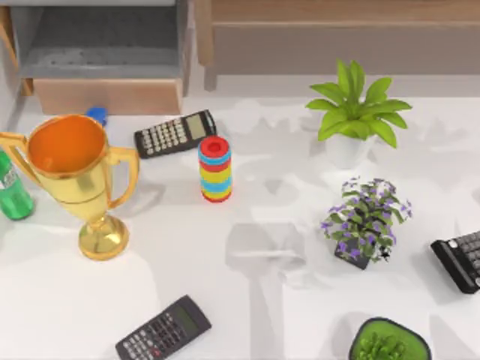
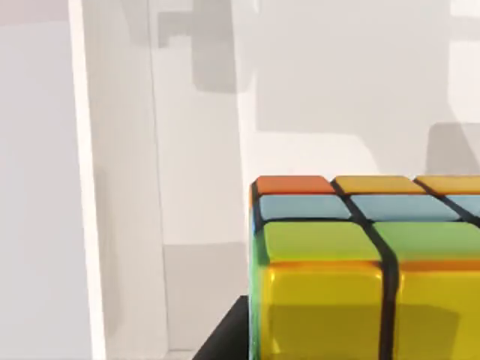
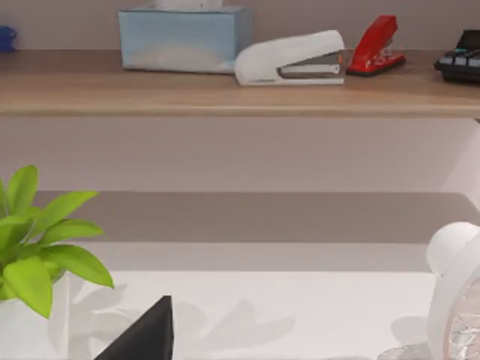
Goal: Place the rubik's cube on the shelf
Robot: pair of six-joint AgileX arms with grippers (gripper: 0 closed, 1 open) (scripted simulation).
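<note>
The rubik's cube sits very close in the left wrist view, with orange, light-blue, green and yellow tiles split by dark lines and white table behind it. A dark part of my left gripper touches the cube's lower edge; I cannot tell whether it grips the cube. The shelf runs along the table's back right as a light-brown board with a wooden upright at its left end. In the right wrist view the shelf faces the camera, and a dark part of my right gripper shows low down.
On the shelf stand a blue tissue box, a white stapler, a red stapler and a keyboard. The table carries a ring stack, a gold trophy, two calculators, potted plants and a green bottle.
</note>
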